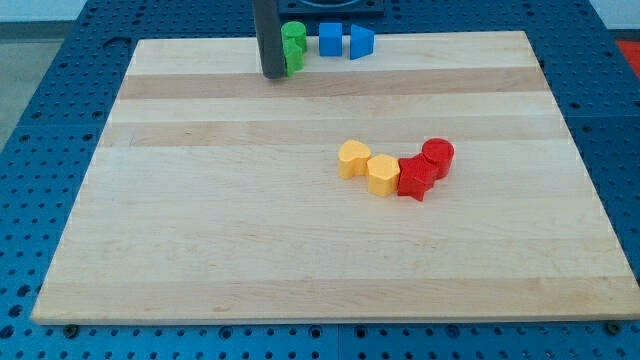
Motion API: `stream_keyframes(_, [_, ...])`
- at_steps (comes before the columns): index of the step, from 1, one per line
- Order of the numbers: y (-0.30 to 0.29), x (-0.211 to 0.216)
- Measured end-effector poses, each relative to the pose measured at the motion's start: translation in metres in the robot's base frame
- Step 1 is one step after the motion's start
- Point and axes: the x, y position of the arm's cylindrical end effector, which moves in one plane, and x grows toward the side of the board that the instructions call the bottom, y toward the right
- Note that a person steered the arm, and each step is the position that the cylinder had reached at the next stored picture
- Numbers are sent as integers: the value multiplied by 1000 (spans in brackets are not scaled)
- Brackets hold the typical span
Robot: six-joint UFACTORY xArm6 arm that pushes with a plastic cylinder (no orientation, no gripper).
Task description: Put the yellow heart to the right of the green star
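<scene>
The yellow heart point(353, 158) lies right of the board's middle, at the left end of a touching row of blocks. Two green blocks sit together at the view's top edge: one point(293, 35) behind, the other point(295, 58) in front. The front one is the star. My tip point(272, 76) rests on the board just left of the front green block, touching or nearly touching it. The rod hides the left sides of the green blocks. The tip is far from the yellow heart, up and to the left of it.
A yellow hexagon point(383, 174), a red star point(415, 178) and a red cylinder point(438, 157) continue the row to the right of the heart. A blue cube point(330, 40) and a blue triangle point(361, 41) stand right of the green blocks.
</scene>
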Motion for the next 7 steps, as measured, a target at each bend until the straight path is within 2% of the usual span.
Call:
stream_keyframes(3, [0, -2])
stream_keyframes(5, [-23, 147])
stream_keyframes(6, [11, 196])
stream_keyframes(7, [62, 220])
